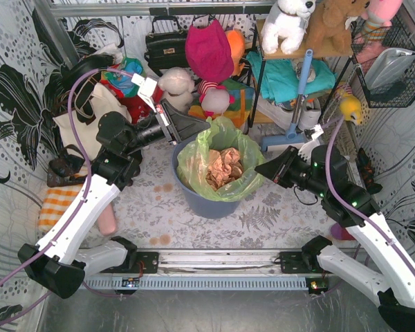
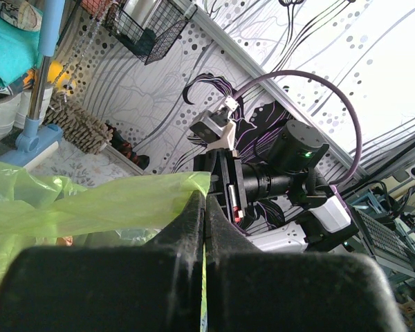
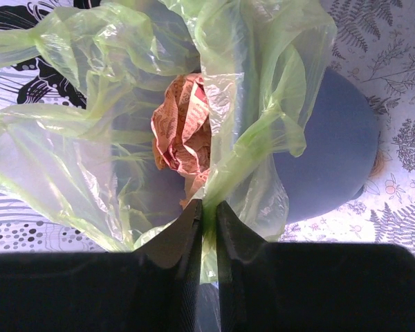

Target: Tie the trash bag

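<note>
Pinching opposite rim flaps of the bag point(image 1: 194, 162), which sits in the bin point(image 1: 206, 202): left gripper point(image 1: 206, 126) and right gripper point(image 1: 260, 168) each clamp plastic. Best to lift both evenly, cross them, avoid tearing.

Right gripper point(image 3: 206, 220) pinching trash bag point(image 3: 256, 104) edge; crumpled paper point(image 3: 183, 128) inside.

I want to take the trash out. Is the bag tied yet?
Not yet. Done: the left gripper and right gripper each pinch an edge of the bag. In hand: both edges held at opposite sides. To do: no knot, and the bag sits open in the bin, paper showing.
</note>
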You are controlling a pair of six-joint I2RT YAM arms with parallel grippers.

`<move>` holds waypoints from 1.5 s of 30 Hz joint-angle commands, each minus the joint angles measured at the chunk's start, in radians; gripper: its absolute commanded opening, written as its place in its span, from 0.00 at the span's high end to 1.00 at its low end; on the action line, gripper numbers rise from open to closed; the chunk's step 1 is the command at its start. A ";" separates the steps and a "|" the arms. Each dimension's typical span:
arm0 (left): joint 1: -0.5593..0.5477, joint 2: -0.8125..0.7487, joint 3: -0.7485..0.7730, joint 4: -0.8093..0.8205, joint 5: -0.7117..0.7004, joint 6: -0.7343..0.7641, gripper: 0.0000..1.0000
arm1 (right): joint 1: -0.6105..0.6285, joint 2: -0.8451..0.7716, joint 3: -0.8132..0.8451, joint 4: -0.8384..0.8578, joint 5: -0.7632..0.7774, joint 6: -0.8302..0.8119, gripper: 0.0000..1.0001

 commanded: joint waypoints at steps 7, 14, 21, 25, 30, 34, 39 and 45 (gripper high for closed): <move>-0.004 -0.004 -0.020 0.078 0.006 0.000 1.00 | -0.003 -0.009 0.049 0.111 0.003 -0.029 1.00; -0.004 -0.070 -0.005 -0.091 -0.086 0.098 1.00 | -0.004 0.145 0.128 0.403 -0.104 -0.085 1.00; -0.004 -0.158 -0.031 -0.179 -0.294 0.163 1.00 | -0.003 0.345 0.250 0.637 -0.249 -0.095 1.00; -0.004 -0.163 0.008 -0.179 -0.353 0.201 1.00 | -0.003 0.412 0.366 0.634 -0.258 -0.145 1.00; -0.003 -0.141 0.117 -0.177 -0.378 0.254 1.00 | -0.004 0.457 0.525 0.601 -0.256 -0.230 1.00; -0.004 -0.148 0.198 -0.192 -0.414 0.308 1.00 | -0.004 0.467 0.616 0.597 -0.255 -0.272 1.00; -0.004 -0.155 0.214 -0.217 -0.427 0.328 1.00 | -0.003 0.450 0.603 0.594 -0.228 -0.295 1.00; -0.003 -0.150 0.120 -0.211 -0.420 0.282 1.00 | -0.003 0.444 0.494 0.594 -0.186 -0.257 1.00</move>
